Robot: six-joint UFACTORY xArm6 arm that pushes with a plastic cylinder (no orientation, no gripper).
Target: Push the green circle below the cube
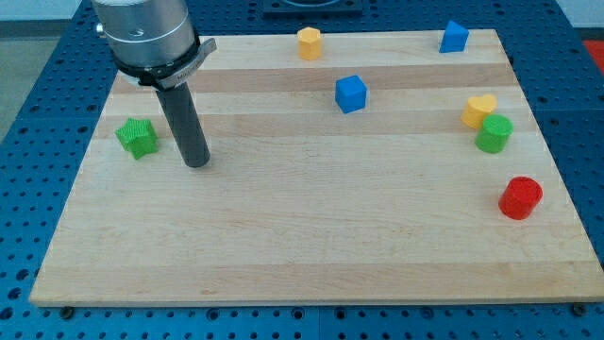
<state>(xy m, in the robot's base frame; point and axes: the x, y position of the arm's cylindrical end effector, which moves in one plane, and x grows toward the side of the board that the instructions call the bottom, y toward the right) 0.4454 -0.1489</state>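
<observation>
Readable text: none
Labels or numbers on blocks: none visible
Markings on worktop point(311, 246): none visible

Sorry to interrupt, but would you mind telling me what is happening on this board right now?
A robot arm with a dark rod is meant to push the green circle below the blue cube. My tip rests at the view's left, just right of a green star, far from the circle. The circle sits at the view's right edge, touching a yellow heart, with a red cylinder below it. Nothing is being pushed yet.
</observation>
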